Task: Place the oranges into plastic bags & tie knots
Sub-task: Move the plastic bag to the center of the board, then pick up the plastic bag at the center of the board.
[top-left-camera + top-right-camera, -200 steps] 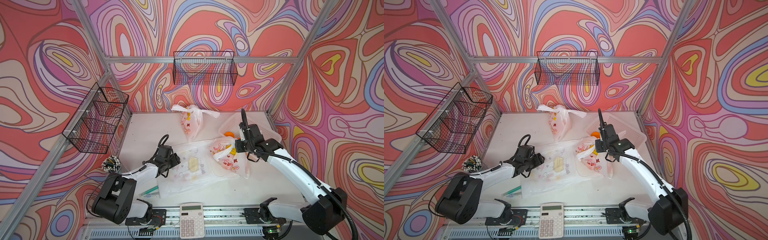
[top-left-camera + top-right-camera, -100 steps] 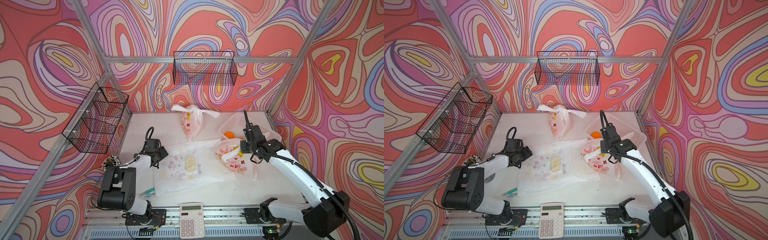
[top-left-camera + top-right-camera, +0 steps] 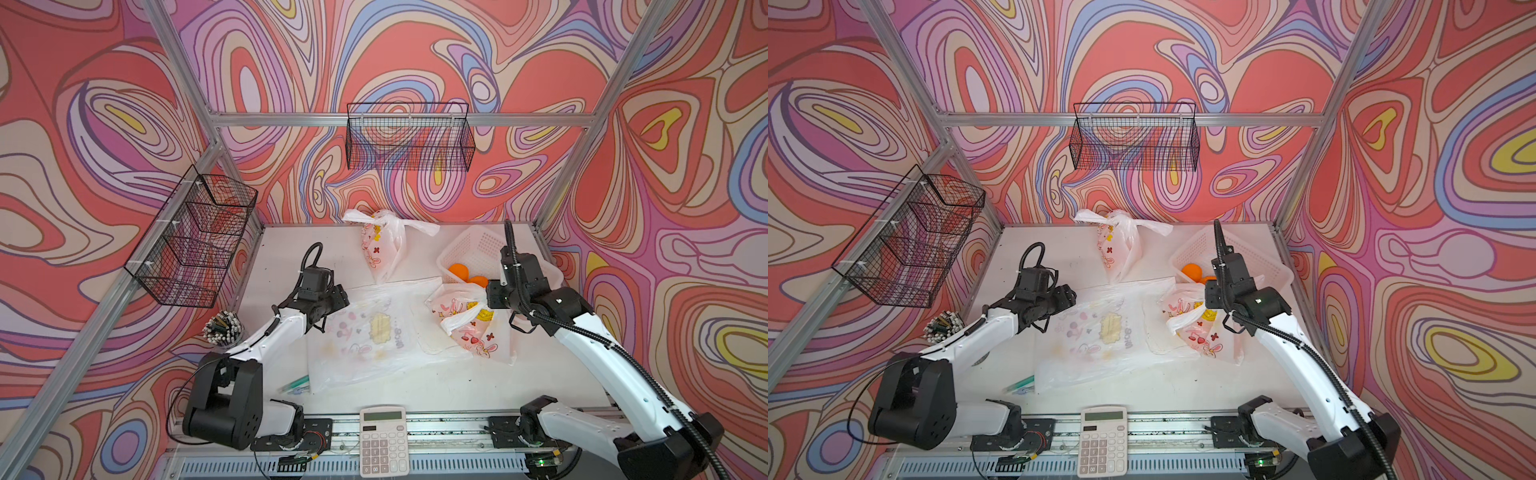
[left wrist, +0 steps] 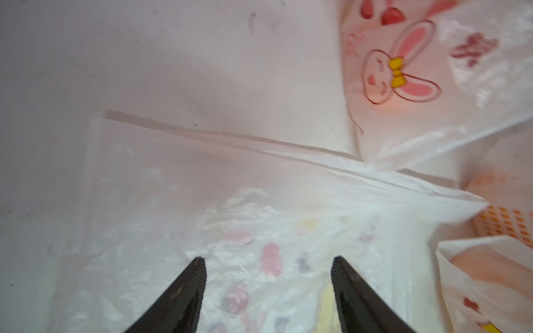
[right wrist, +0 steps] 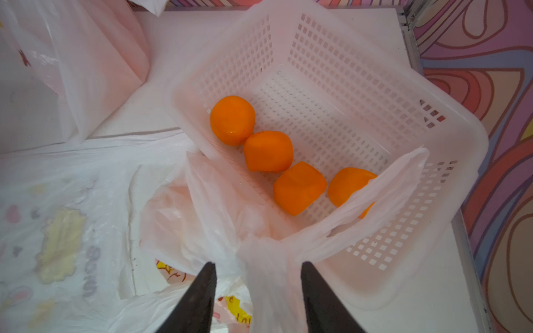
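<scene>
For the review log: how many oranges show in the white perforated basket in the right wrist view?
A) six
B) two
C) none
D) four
D: the right wrist view shows four oranges lying in a row inside the white perforated basket, and a bag handle partly covers the one at the end.

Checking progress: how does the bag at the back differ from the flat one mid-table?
The back bag bulges, knotted on top; the middle bag lies flat, unknotted. The left gripper points at the middle bag, not the back bag. Both are translucent with cartoon rabbits.
</scene>
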Tool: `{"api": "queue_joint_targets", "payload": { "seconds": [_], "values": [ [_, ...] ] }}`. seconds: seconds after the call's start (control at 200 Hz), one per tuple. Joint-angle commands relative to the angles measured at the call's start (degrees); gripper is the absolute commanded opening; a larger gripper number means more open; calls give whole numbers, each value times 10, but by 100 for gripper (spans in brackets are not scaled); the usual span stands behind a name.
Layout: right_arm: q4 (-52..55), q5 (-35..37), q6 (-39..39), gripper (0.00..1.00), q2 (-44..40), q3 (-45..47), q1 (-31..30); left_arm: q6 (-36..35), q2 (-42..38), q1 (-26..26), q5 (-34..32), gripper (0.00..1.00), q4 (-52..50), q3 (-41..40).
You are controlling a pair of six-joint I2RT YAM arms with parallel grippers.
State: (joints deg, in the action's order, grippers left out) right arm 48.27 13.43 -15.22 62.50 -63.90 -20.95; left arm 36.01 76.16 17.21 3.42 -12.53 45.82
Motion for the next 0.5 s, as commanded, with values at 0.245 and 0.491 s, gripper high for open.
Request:
{"api": "queue_joint_targets", "payload": {
  "seconds": [0.245,0.491],
  "values": [
    [-114,-32,-28,67,-58,31,3,42,70,224,-29,70,-132,97],
    [-125,-2,-31,68,-69,57,3,64,175,292,-19,71,-134,162]
  ]
}}
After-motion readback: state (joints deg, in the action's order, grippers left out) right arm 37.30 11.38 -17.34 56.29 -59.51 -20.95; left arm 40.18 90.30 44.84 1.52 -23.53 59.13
